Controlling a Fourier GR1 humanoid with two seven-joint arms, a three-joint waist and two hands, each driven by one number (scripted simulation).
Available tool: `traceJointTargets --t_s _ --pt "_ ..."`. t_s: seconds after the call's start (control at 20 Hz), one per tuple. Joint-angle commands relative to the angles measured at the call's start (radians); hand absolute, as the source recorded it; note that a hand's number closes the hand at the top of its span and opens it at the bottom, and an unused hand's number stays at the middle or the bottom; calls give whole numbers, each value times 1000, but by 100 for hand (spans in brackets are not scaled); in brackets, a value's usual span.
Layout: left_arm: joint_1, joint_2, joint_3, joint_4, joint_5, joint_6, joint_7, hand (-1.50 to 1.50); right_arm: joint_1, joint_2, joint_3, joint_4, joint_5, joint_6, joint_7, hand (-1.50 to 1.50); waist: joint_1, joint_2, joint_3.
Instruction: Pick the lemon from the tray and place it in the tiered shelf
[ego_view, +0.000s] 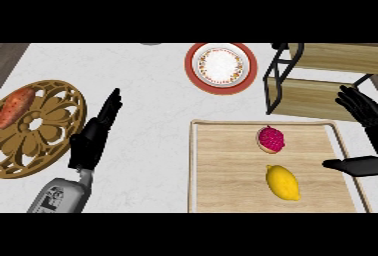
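Observation:
A yellow lemon lies on the wooden tray, in its lower right part. The tiered shelf, black wire with wooden boards, stands at the upper right behind the tray. My right hand is at the right edge, open, its thumb stretched over the tray's right rim a short way from the lemon, fingers raised near the shelf's lower board. My left hand rests open left of the tray, fingers straight and pointing up.
A pink-topped pastry sits on the tray above the lemon. A red-rimmed plate with a white middle stands behind the tray. At the left, a carved wooden trivet carries a sweet potato.

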Motion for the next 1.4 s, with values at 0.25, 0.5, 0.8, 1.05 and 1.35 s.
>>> traceJointTargets --t_s 0.25,0.5,0.8,1.05,1.35 --pt "-16 -1 32 16 -1 -34 11 0 -16 -162 55 -264 67 102 268 -150 2 -3 -1" --pt "-45 -46 18 40 -26 6 34 0 14 -296 105 -436 117 199 405 -150 -11 -4 -2" --pt "4 -20 40 24 -13 -33 -9 0 14 -389 158 -644 209 246 609 -150 -4 -4 -2" --pt "14 -27 63 33 -7 -80 -33 0 -2 -339 170 -755 212 287 785 -150 8 -1 -1" --pt "61 -52 54 -31 -62 -66 2 0 84 -235 149 -916 243 306 891 -150 6 -2 0"
